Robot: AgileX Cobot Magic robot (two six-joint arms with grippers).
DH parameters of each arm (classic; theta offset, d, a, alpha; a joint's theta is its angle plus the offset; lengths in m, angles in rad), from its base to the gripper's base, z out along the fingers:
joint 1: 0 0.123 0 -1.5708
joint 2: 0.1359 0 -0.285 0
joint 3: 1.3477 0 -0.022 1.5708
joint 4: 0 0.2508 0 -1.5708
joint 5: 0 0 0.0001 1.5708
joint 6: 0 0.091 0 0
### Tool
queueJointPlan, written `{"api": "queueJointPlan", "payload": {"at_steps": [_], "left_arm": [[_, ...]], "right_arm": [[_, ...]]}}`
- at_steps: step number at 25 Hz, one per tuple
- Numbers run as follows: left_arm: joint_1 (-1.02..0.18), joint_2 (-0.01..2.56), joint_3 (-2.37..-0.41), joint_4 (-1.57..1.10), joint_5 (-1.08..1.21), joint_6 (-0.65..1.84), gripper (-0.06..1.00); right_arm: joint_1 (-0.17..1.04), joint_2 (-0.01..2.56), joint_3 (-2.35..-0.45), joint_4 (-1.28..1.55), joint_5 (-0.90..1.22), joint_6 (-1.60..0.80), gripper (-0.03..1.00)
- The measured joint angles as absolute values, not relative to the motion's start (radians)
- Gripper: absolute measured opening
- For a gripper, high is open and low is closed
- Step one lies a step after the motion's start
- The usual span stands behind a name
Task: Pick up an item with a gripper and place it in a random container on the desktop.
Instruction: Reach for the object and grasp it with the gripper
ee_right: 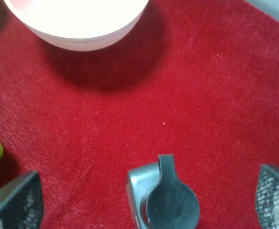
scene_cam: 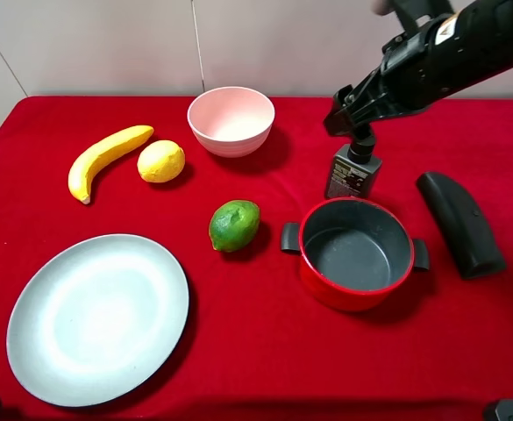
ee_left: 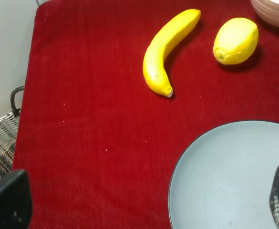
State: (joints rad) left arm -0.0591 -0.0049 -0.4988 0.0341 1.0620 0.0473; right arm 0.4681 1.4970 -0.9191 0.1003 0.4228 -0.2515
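Note:
The item, a small dark grey pump bottle (scene_cam: 352,173) with a black pump head, stands upright just behind the red pot. My right gripper (scene_cam: 351,121) hangs directly above it, open, not touching it. In the right wrist view the bottle (ee_right: 163,200) sits between the spread fingertips (ee_right: 15,202) of the right gripper (ee_right: 146,200). The container, a wide pale grey-blue plate (scene_cam: 98,316), lies at the front left. My left gripper (ee_left: 145,200) hovers open over the plate's (ee_left: 225,176) edge, holding nothing.
A red pot (scene_cam: 355,282) sits in front of the bottle, and a long black case (scene_cam: 459,224) lies to its right. A pink bowl (scene_cam: 231,118) is at the back centre. A lime (scene_cam: 234,224), a lemon (scene_cam: 161,161) and a banana (scene_cam: 107,158) lie left of centre.

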Motion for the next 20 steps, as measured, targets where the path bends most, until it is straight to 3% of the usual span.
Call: {"api": "queueJointPlan", "payload": {"at_steps": [20], "left_arm": [[-0.059,-0.005,-0.499,0.034,1.062,0.047,0.99]], "right_arm": [[0.514,1.668,-0.929,0.074,0.391,-0.252,0.69]]}}
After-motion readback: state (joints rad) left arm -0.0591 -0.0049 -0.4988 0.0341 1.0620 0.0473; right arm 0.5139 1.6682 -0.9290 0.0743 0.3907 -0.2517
